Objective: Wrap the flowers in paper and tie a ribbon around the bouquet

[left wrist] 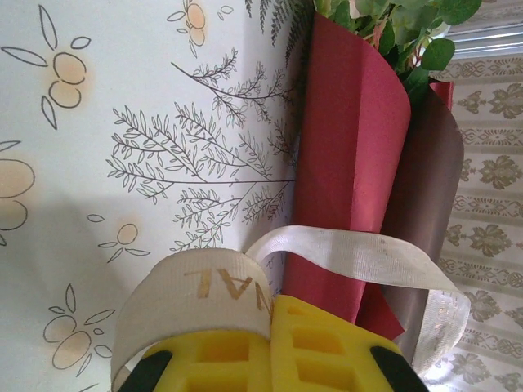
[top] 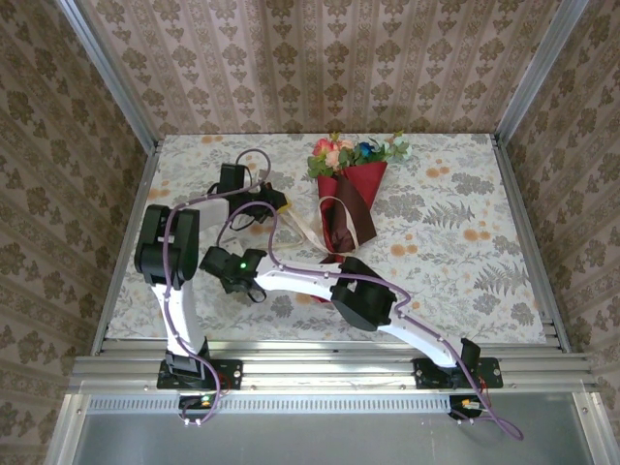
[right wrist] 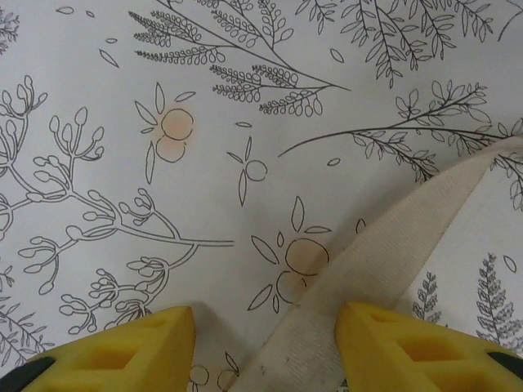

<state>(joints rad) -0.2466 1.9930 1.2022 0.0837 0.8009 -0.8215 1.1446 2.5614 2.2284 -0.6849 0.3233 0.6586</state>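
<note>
Looking from overhead, finds the bouquet [top: 356,201] just above the middle of the frame, flat on the tabletop [top: 465,281], narrow tip toward the bottom and heads toward the top. Shows the flowers [top: 354,153] as a small cluster of pink, orange-red and blue blooms with rounded green leaves, spilling from the wide mouth of a tapering cone. Gives the paper [top: 339,184] as smooth and matte, crimson on one face and maroon-brown where a flap folds across. Covers the tabletop with a pale tablecloth [top: 446,174] printed with ferns and orange fruit.

Pinches the ribbon [left wrist: 343,253] in the left claw [left wrist: 270,327] at the bottom of the left wrist frame: blocky yellow fingers pressed together, the cream woven strip with gold lettering curling over their tips. Runs that strip rightward in a limp arc across the red cone, touching the paper and looping round its maroon side at lower right.

Spreads the right claw [right wrist: 263,318] at the bottom of the right wrist frame, two yellow wedge-shaped fingers well apart above the printed cloth. Lets a length of ribbon, flat with a fine ribbed weave, pass between them from bottom centre to the right edge, close against the right-hand finger and clear of the left-hand one; cannot tell whether touching.
</note>
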